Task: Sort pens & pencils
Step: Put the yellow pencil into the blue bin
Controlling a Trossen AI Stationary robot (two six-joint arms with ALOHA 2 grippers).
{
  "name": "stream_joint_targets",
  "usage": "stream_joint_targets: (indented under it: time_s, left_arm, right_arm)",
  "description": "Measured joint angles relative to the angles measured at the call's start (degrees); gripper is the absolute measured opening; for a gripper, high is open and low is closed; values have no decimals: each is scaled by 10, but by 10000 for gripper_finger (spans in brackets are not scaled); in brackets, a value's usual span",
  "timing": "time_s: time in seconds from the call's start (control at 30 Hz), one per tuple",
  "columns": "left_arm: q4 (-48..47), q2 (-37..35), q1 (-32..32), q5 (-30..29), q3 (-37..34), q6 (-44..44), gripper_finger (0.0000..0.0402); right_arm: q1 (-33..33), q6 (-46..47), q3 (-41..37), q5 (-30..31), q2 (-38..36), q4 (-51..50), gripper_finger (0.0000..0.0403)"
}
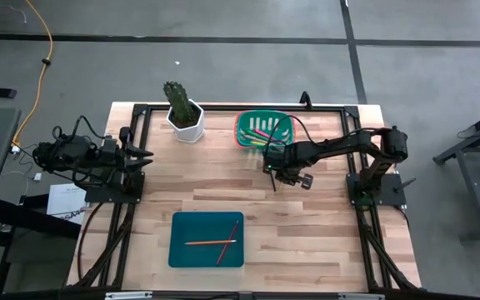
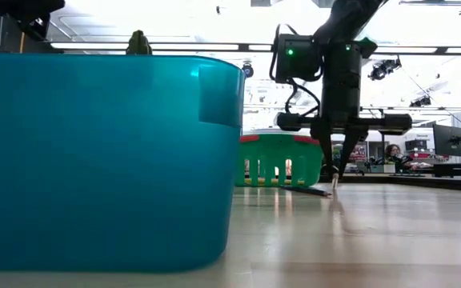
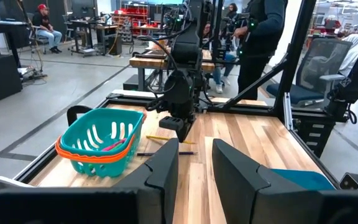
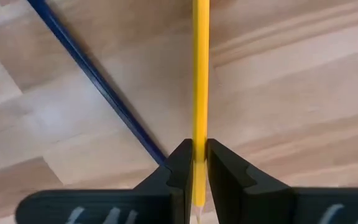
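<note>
My right gripper stands just in front of the green basket, fingers pointing down, shut on a yellow pencil. A dark blue pencil lies flat on the table beside it, and also shows in the high view. Pink and green pens lie in the basket. An orange pencil and a dark red pencil lie crossed in the teal tray. My left gripper waits open at the table's left edge. My right gripper pinches the yellow pencil's thin shaft between its two fingers, coming from above and pointing down, with the fingers across the pencil. The pencil lies level, at or just above the table; whether it is lifted clear I cannot tell.
A cactus in a white pot stands at the far side, left of the basket. The teal tray sits near the front edge and fills the left of the low view. Bare wood lies between basket and tray. People stand beyond the table.
</note>
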Motion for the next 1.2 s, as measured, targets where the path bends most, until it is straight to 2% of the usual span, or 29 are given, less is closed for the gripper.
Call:
stream_joint_targets:
  time_s: [0.27,0.53,0.67,0.8,1.0,1.2]
  left_arm:
    - [0,0,0,0,0,0,85]
    - [4,0,0,-6,0,0,85]
    - [4,0,0,-6,0,0,85]
    - [3,0,0,-3,0,-4,85]
    - [3,0,0,3,0,-5,85]
    - [3,0,0,3,0,-5,85]
  right_arm:
    - [19,-4,15,0,-1,-24,34]
    - [11,0,14,-6,-1,-52,34]
    - [-2,-13,-8,-51,1,-25,34]
    - [-5,-13,-12,-34,1,-20,34]
    - [-12,-19,-14,-57,5,-35,34]
    - [-15,-15,-31,-71,6,-4,34]
